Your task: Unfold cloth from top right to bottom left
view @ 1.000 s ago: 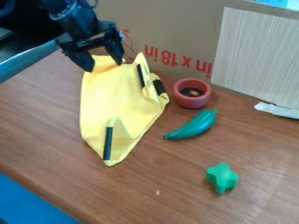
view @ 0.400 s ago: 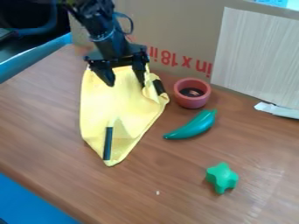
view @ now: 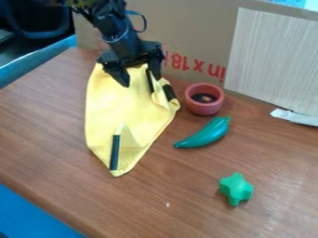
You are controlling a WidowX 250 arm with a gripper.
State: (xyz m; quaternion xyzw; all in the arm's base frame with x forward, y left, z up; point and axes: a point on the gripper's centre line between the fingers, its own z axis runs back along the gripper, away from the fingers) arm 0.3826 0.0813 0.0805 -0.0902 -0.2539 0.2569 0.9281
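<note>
One yellow cloth (view: 115, 114) on the brown wooden surface (view: 53, 132), partly folded: narrow, pointed near end, bunched folds along its upper right edge. Three dark strips on it: one (view: 115, 152) upright in the view near the pointed end, another (view: 149, 81) at the top, a third (view: 169, 92) at the right edge.

Gripper (view: 142, 82) hangs over the cloth's far end, pointing down. Its fingers (view: 118, 76) stand apart, with yellow fabric visible between them; whether either tip touches the cloth, cannot tell.

Right of the cloth's upper part, near its edge: a reddish round bowl (view: 203, 109), something dark inside. Right of the cloth's middle, apart from it: a green pepper shape (view: 208, 134), lying at a slant. Well apart, to the cloth's lower right: a green star-like piece (view: 236, 188). Behind the cloth, cardboard (view: 177, 25) with red print; farther right of it, a pale wood-grained panel (view: 273, 56), with a whitish strip (view: 295, 117) by its foot.
</note>
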